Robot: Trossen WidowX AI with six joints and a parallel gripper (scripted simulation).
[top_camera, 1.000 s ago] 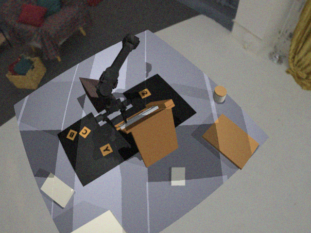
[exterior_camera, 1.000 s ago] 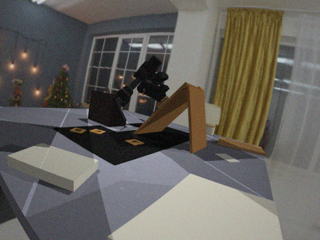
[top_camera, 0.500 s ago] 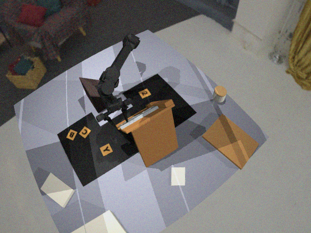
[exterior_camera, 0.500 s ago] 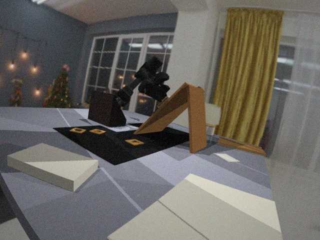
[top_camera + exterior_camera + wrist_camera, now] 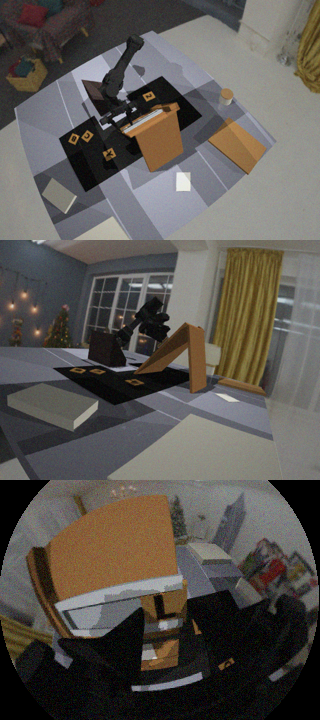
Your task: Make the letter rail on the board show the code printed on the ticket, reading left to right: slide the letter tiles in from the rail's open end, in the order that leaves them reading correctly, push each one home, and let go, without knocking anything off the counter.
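My gripper (image 5: 126, 128) (image 5: 165, 606) is shut on an orange letter tile (image 5: 172, 602) at the rail's open end. The tile's dark stroke is partly covered; its letter cannot be read now. It overlaps the end of the pale rail (image 5: 148, 119) (image 5: 107, 594); how far in it sits is unclear. The rail runs along the top of the tilted orange board (image 5: 160, 142) (image 5: 197, 358) (image 5: 115, 545). Tiles B (image 5: 73, 138), C (image 5: 87, 136) and Y (image 5: 109, 154) lie on the black mat (image 5: 80, 167) (image 5: 113, 395); one like 2 or Z (image 5: 148, 96) lies behind. The ticket may be the white card (image 5: 183, 181) (image 5: 227, 397); no print is legible.
A dark wedge block (image 5: 94, 95) (image 5: 103, 348) stands beside the arm. A pale block (image 5: 58, 195) (image 5: 51, 402) lies at the near left. An orange slab (image 5: 236, 144) (image 5: 240, 386) and an orange-topped cylinder (image 5: 226, 95) are to the right, near the counter's edge.
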